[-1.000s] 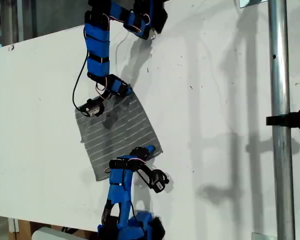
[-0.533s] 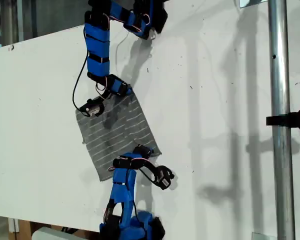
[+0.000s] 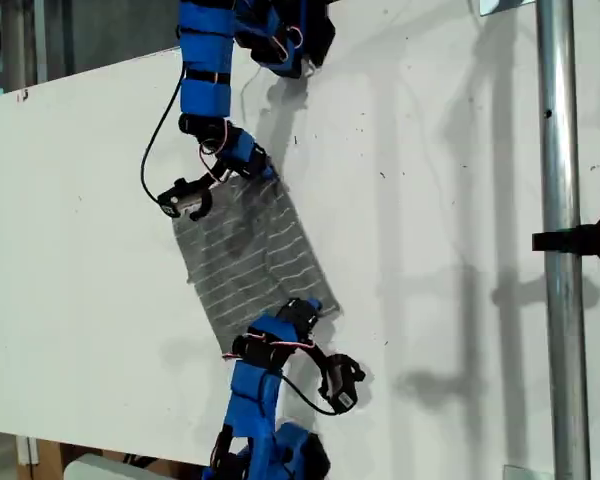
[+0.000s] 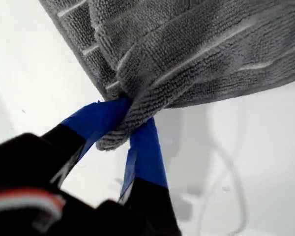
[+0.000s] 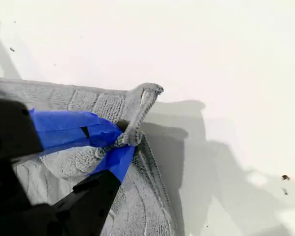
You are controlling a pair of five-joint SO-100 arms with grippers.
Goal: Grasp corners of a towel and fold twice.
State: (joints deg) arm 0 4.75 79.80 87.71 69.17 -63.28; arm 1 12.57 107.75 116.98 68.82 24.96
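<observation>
Grey towel [image 3: 255, 260] lay mid-frame in the exterior view on the white table [image 3: 430, 200], spread diagonally and slightly rumpled, w/ one arm at its upper corner and the other at its lower-right corner. Progress, as I judged it: corners grasped, no fold made yet, so both folds were left. My first gripper [image 4: 125, 120] was pinched tight on a bunched corner [image 4: 113, 140], cloth lifting off the table above it. My second gripper [image 5: 120, 137] was likewise clamped on a corner [image 5: 142, 96], whose tip stuck up past the jaws. Couldn't tell which arm was which in the exterior view.
</observation>
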